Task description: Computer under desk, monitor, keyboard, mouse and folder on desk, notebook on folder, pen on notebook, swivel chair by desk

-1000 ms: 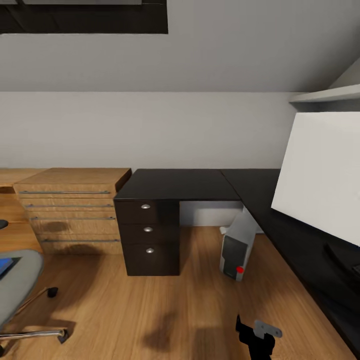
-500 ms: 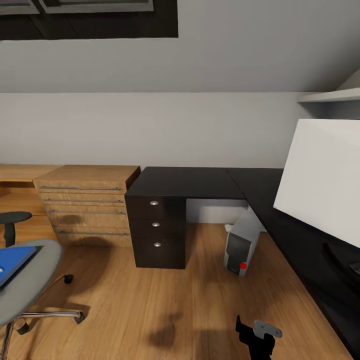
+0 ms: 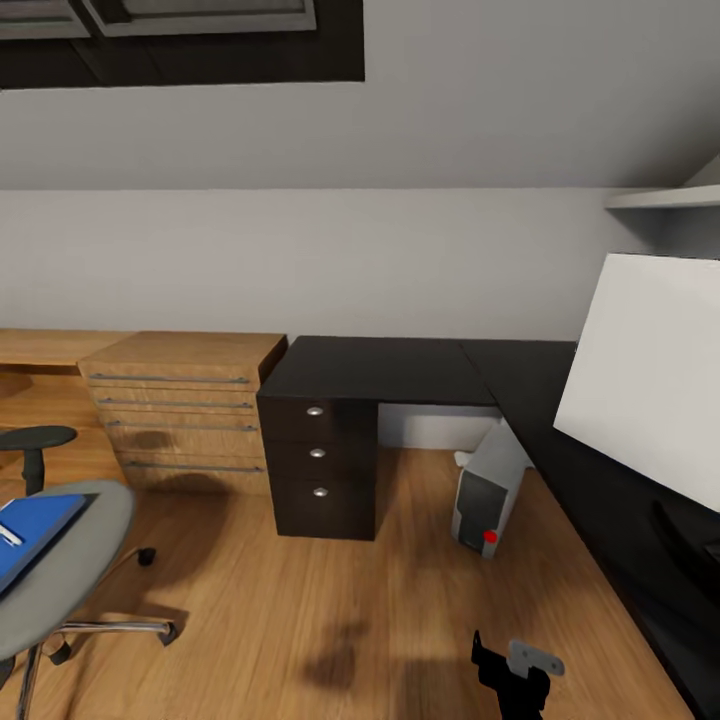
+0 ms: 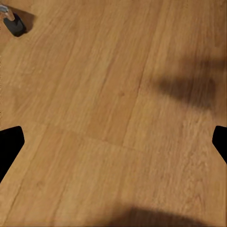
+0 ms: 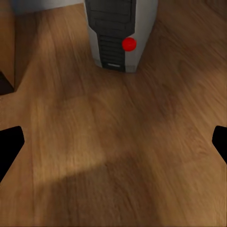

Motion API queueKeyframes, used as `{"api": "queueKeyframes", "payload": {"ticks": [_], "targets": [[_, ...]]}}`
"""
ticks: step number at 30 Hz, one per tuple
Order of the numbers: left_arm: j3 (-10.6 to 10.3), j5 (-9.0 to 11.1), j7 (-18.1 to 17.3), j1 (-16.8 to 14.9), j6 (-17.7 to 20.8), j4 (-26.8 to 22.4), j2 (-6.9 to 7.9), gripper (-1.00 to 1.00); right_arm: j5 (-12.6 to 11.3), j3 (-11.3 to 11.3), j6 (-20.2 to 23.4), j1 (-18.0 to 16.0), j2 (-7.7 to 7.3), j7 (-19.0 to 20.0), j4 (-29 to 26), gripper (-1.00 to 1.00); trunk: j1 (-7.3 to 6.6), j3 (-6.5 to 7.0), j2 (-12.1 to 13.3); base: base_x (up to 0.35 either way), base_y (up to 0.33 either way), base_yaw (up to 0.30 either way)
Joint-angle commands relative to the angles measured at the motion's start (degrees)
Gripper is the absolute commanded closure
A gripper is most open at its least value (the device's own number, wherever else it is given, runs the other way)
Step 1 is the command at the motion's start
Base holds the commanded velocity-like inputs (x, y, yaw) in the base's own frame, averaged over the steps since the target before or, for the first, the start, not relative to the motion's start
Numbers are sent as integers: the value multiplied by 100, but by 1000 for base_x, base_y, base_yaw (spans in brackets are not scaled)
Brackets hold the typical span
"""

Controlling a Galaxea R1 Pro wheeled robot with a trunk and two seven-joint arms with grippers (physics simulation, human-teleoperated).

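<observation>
The black-topped L-shaped desk (image 3: 380, 368) is standing against the white wall, with the pale grey computer (image 3: 487, 492) sitting upright on the floor under its corner, a red button showing on the front. The monitor (image 3: 648, 380) is resting on the desk's right wing, white back showing. Well apart from the desk, the swivel chair (image 3: 60, 570) is carrying the blue folder (image 3: 30, 540) flat on its grey seat, a thin white pen (image 3: 8, 536) lying on it.

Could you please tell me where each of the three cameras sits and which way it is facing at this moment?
Head view: on the robot's head, facing forward and down at the desk, monitor and swivel chair; the right gripper shows.
Left wrist view: on the left arm, looking down at the wooden floor; dark fingertips at both edges.
Right wrist view: on the right arm, looking at the computer.
Shared: the computer and floor.
</observation>
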Motion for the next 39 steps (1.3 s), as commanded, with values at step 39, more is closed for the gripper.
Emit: {"api": "queueKeyframes", "payload": {"ticks": [39], "targets": [[-13,19,7,-3,-12,4,-4,-100,-16,48,-43,-6,2,-33,12,-100,-859,693,1563,-229,0,1]]}}
